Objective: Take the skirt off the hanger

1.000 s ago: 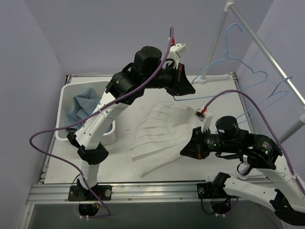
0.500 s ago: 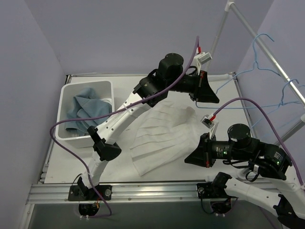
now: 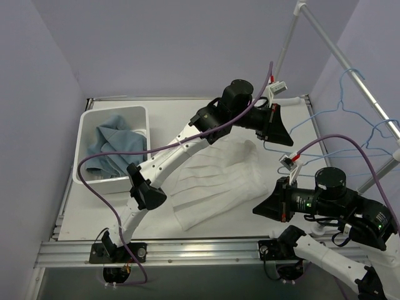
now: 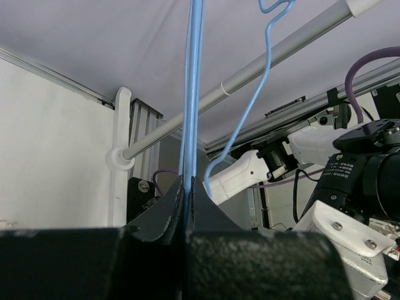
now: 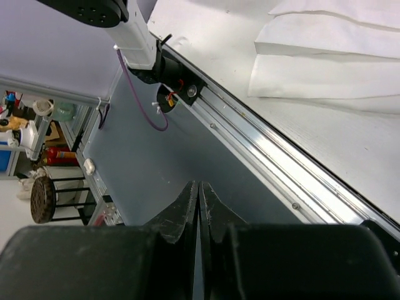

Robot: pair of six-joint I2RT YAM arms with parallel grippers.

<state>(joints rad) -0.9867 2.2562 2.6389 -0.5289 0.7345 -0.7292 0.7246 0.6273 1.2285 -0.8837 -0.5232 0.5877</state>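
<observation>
A crumpled blue cloth point(image 3: 115, 142) sits in the white plastic bin point(image 3: 112, 110), the left fingers point(image 4: 164, 214) pinch the thin blue wire hanger point(image 4: 194, 94), and the right fingers point(image 5: 179, 205) are closed, empty.

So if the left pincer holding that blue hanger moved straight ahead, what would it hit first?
Probably the grey clothes rail crossing ahead of the left pincer, though depth is hard to judge.

A robotics lab test cell: plain lavender walls point(image 3: 156, 44) box in a white table point(image 3: 81, 209) edged with an aluminium rail point(image 3: 200, 250). Two robot arms point(image 3: 159, 165) are bolted there, a stool point(image 5: 44, 200) beyond.
</observation>
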